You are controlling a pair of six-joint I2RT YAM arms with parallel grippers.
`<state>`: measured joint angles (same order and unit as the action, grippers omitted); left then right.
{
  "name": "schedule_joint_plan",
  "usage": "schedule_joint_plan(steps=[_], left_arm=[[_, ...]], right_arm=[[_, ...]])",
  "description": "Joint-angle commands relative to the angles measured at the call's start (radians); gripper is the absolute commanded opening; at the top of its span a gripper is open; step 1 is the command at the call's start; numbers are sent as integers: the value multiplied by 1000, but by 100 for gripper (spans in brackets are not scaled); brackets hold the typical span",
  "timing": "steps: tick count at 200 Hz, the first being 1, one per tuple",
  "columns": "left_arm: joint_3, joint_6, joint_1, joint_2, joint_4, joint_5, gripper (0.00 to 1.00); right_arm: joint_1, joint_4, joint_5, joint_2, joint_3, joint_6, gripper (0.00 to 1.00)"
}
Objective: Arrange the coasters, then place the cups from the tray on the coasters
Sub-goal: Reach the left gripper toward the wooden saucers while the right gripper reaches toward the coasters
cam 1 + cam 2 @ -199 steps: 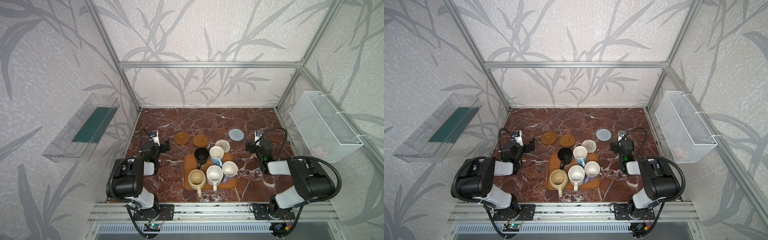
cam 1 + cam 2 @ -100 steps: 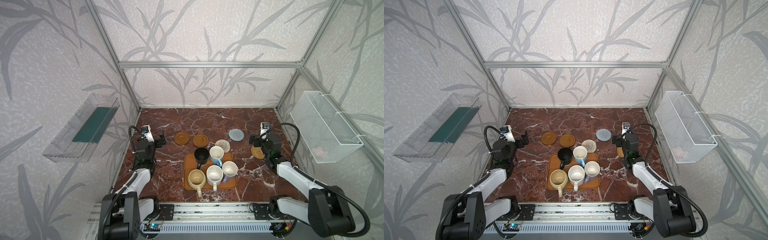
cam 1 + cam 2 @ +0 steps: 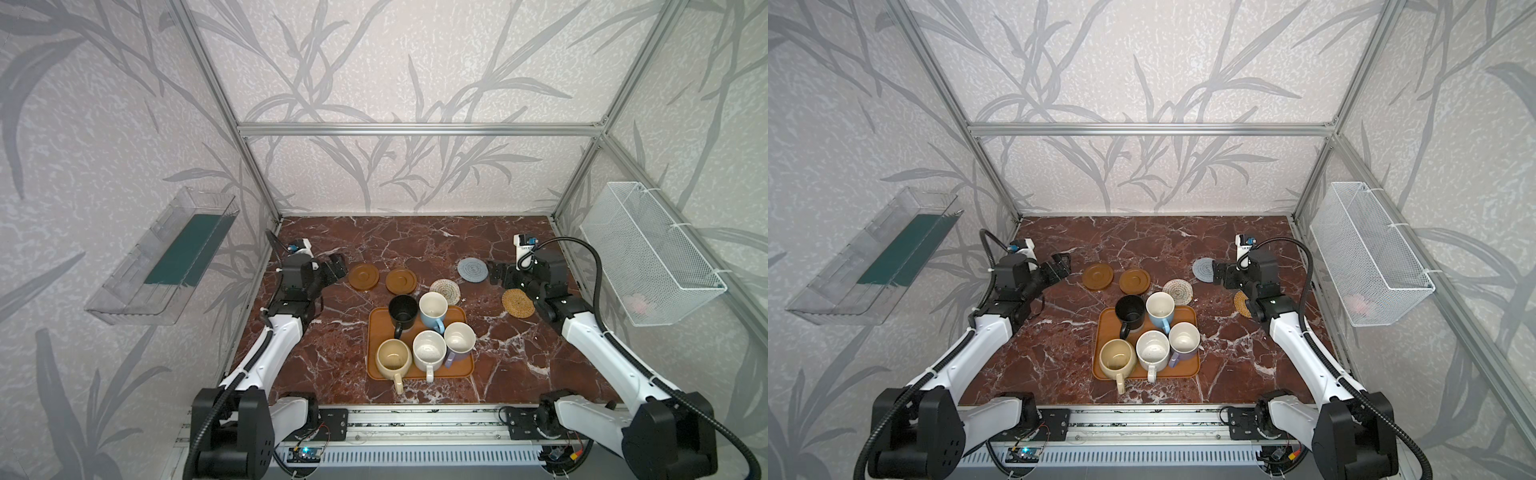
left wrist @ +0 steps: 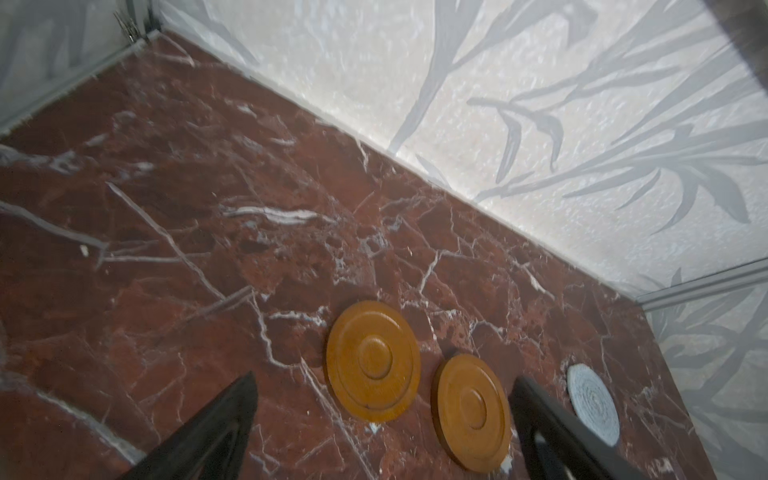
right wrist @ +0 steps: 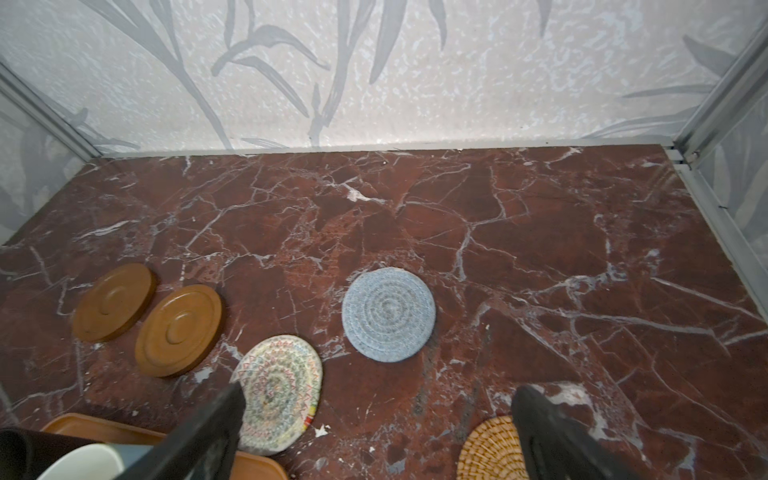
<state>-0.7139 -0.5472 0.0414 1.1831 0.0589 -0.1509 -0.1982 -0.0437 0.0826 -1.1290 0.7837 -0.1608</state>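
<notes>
Five coasters lie on the marble behind the tray (image 3: 376, 365): two brown wooden ones (image 3: 363, 276) (image 3: 400, 281), a cream woven one (image 3: 444, 291), a grey woven one (image 3: 472, 269) and a rattan one (image 3: 518, 303). On the tray stand the cups: black (image 3: 402, 311), light blue (image 3: 433, 307), cream-yellow (image 3: 393, 360), white (image 3: 429, 356) and lavender (image 3: 459, 338). My left gripper (image 3: 334, 268) (image 4: 384, 377) hangs open and empty just left of the brown coasters (image 4: 372, 360). My right gripper (image 3: 500, 274) (image 5: 380, 387) is open and empty between the grey coaster (image 5: 388, 313) and the rattan one (image 5: 492, 451).
A clear bin (image 3: 166, 257) hangs on the left wall and a white wire basket (image 3: 648, 253) on the right wall. Aluminium frame posts stand at the table's back corners. The back wall runs close behind the coasters.
Both grippers have risen beside the coasters, and the elbows have swung toward the front. The rattan coaster, earlier covered by the right arm, now shows. Coasters and cups have not moved.
</notes>
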Motion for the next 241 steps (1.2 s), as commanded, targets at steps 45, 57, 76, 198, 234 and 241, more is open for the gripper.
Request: schedule_joint_plan(steps=[45,57,76,198,234,241], left_arm=[[-248,-21,59,292,-350,37,94],[-292,-8,61,354,-379,20,93],[-372,27,79,444,-451,39,91],[-745,118,146,821,-752,170,71],[-778,133,149,871,-775,200,70],[-777,133,149,874,-765,192,70]], right_arm=[[-118,-187,16,-83,141,-5,99],[-127,-197,16,-96,152,-9,99],[-130,-201,25,-99,155,-24,99],[-130,-173,60,-91,95,-79,99],[-130,-170,66,-90,92,-81,99],[-130,-169,68,-91,91,-83,99]])
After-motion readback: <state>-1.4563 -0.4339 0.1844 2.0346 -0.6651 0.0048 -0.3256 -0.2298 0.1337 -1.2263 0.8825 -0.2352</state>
